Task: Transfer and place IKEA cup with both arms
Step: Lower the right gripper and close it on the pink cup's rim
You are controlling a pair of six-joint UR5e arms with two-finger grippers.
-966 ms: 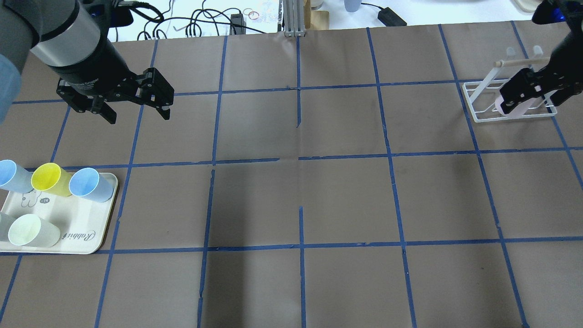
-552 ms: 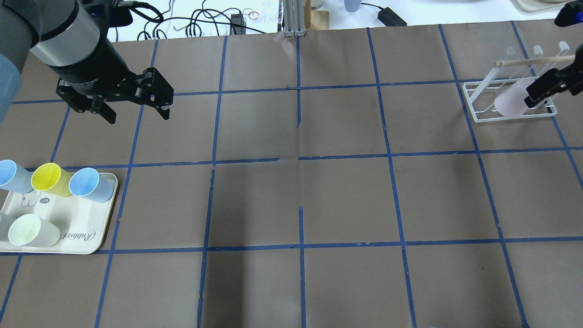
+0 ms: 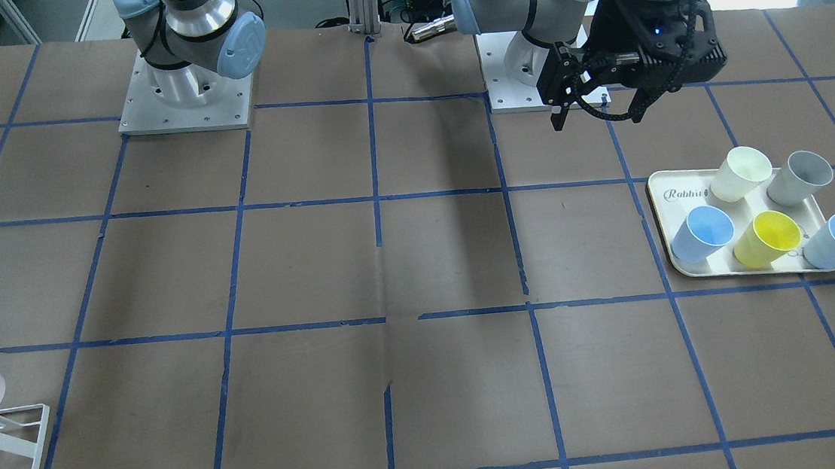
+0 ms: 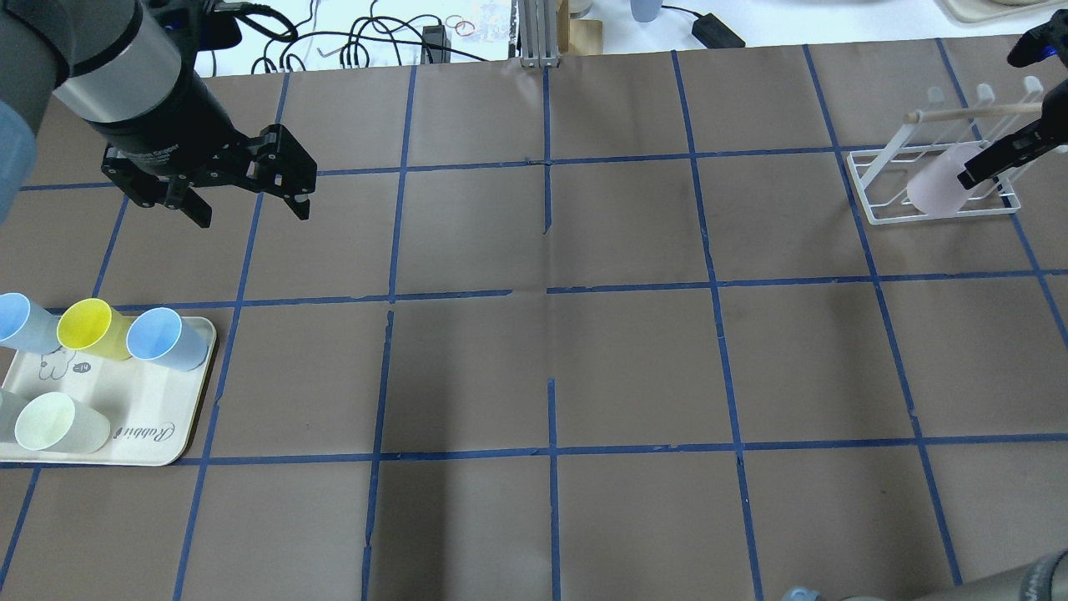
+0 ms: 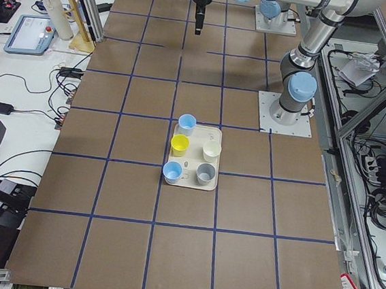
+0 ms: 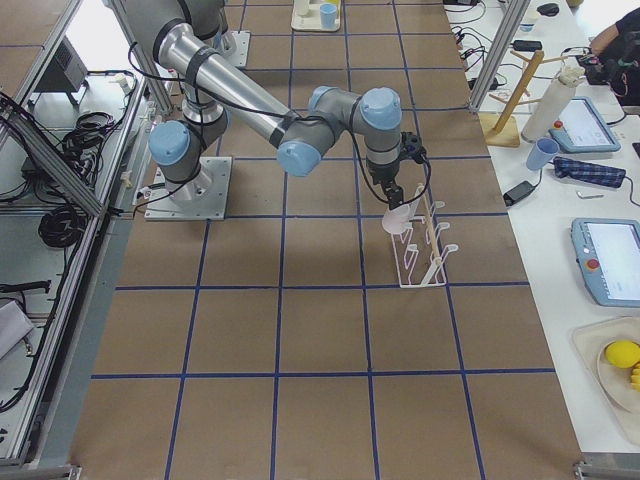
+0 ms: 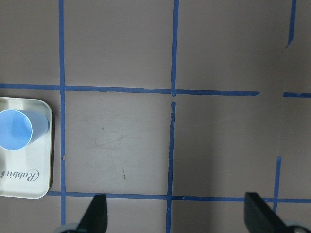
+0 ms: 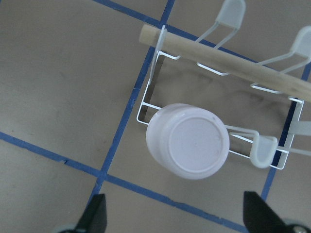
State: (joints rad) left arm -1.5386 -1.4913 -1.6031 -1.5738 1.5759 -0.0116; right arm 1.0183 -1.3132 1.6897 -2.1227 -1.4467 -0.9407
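The pale pink IKEA cup (image 8: 188,141) sits upside down on a peg of the white wire rack (image 8: 146,94) at the table's far right; it also shows in the overhead view (image 4: 933,188), on the rack (image 4: 868,196). My right gripper (image 8: 177,221) is open and empty above the cup, clear of it; in the overhead view only one of its fingers (image 4: 991,163) shows, beside the cup. My left gripper (image 4: 253,213) is open and empty, hovering over bare table behind the tray (image 4: 158,421).
The tray (image 3: 659,187) holds two light blue cups (image 3: 701,232), a yellow cup (image 3: 765,238), a cream cup (image 3: 739,172) and a grey cup (image 3: 799,177). A wooden bar (image 8: 218,56) tops the rack. Cables lie beyond the table's far edge.
My right gripper has moved sideways and down, still open, above the pink cup. The cup stays on the rack. The left arm has not moved.
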